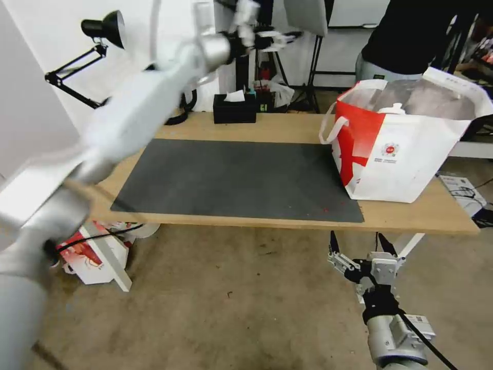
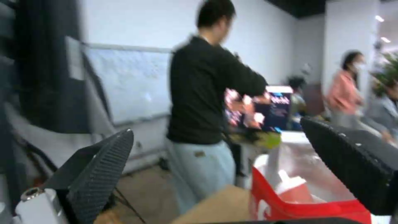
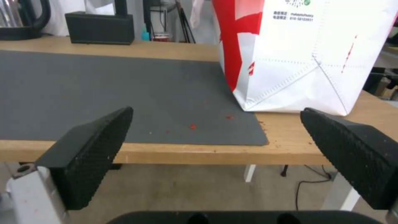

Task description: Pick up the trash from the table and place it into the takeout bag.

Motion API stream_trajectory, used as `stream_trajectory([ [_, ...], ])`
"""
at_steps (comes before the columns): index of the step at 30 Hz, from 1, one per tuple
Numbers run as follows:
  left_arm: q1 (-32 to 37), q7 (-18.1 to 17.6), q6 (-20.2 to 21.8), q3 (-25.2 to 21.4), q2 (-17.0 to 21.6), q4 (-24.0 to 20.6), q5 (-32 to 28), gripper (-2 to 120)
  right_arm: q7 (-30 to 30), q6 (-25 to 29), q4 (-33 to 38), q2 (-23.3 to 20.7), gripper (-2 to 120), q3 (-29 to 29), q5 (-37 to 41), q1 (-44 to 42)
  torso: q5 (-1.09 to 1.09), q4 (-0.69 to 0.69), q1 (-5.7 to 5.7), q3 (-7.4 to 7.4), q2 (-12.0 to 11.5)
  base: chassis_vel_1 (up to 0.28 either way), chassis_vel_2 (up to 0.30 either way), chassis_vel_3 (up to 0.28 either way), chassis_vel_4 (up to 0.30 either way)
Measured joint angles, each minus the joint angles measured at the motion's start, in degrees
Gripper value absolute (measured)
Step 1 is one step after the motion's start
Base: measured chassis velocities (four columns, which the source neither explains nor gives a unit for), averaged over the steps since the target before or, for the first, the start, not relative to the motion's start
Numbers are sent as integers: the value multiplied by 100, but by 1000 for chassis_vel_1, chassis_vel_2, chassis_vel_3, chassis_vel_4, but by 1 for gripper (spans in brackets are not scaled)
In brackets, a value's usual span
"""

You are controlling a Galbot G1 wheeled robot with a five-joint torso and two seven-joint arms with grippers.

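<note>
The takeout bag [image 1: 405,154] stands open on the right end of the table [image 1: 287,121], white with a red side panel. A white lid of some trash [image 1: 393,109] shows inside it, also seen from the left wrist as trash [image 2: 292,183] within the bag [image 2: 290,208]. My left arm is raised high over the table's far side, and its gripper [image 1: 267,37] [image 2: 216,127] is open and holds nothing. My right gripper [image 1: 358,236] [image 3: 216,109] hangs open in front of the table's front edge, facing the bag [image 3: 298,53]. Small red crumbs lie on the dark mat [image 1: 236,177].
A black tissue box [image 1: 234,108] sits at the table's back edge. A black desk lamp [image 1: 102,28] stands at the far left. A white-and-red carton [image 1: 95,254] lies on the floor under the table's left end. A person in black stands behind the bag.
</note>
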Motion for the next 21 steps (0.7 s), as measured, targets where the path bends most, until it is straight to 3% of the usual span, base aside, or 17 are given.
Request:
stream_trajectory([
  [2, 823, -262, -155, -591, 409, -702, 193, 100, -1, 0, 0, 0, 100, -1, 0, 0, -5, 4, -1, 0, 0, 0, 0, 0, 0],
  [3, 823, -262, -155, -591, 409, -702, 193, 100, -1, 0, 0, 0, 100, -1, 0, 0, -5, 4, -1, 0, 0, 0, 0, 0, 0],
  [5, 1907, -430, -336, -1501, 827, -1476, 459, 100, -1, 0, 0, 0, 100, 1, 0, 1, -4, 3, 0, 0, 0, 0, 0, 0, 0],
  [7, 2802, -557, -565, -2106, 1106, -2036, 657, 100, -1, 0, 0, 0, 100, 0, 0, 0, 3, 5, -1, -1, 0, 0, 0, 0, 0],
  [8, 2802, -557, -565, -2106, 1106, -2036, 657, 100, -1, 0, 0, 0, 100, 0, 0, 0, 3, 5, -1, -1, 0, 0, 0, 0, 0],
  [9, 3544, -676, -689, -2635, 1207, -2445, 820, 100, 0, 0, 0, 0, 100, 0, 0, 0, -4, 2, -1, 0, 0, 0, 0, 0, 0],
  [10, 3772, -718, -721, -2830, 1220, -2568, 892, 100, -1, 0, 0, 0, 100, 0, 0, 0, -5, 2, -1, 0, 0, 0, 0, 0, 0],
  [11, 4476, -806, -820, -3396, 1198, -2916, 1117, 100, -1, 0, 0, 0, 100, 0, 0, 0, 4, 1, -1, -1, 0, 0, 0, 0, 0],
  [12, 4623, -824, -832, -3501, 1182, -2983, 1155, 100, -1, 0, 0, 0, 100, 0, 0, 0, 5, 1, -1, -1, 0, 0, 0, 0, 0],
  [13, 5289, -922, -873, -3959, 1051, -3288, 1347, 100, 0, 0, 0, 0, 100, 0, 0, 0, -1, 3, -1, -1, 0, 0, 0, 0, 0],
  [14, 5289, -922, -873, -3959, 1051, -3288, 1347, 100, 0, 0, 0, 0, 100, 0, 0, 0, -1, 3, -1, -1, 0, 0, 0, 0, 0],
  [17, 6457, -1022, -1057, -4688, 477, -3844, 2011, 100, -1, 0, 0, 0, 100, -1, 0, 0, 0, 1, -1, 0, 0, 0, 0, 0, 0],
  [18, 6457, -1022, -1057, -4688, 477, -3844, 2011, 100, -1, 0, 0, 0, 100, -1, 0, 0, 0, 1, -1, 0, 0, 0, 0, 0, 0],
  [20, 7004, -1049, -1166, -4936, 62, -4129, 2379, 100, 0, 0, 0, -1, 100, 1, 0, 0, 0, 1, -1, 0, 0, 0, 0, 0, 0],
  [21, 7603, -1098, -1377, -5093, -428, -4382, 2895, 100, 0, 0, 0, -1, 100, 0, 0, 1, 1, 3, -1, 0, -1, 0, 0, 0, 0],
])
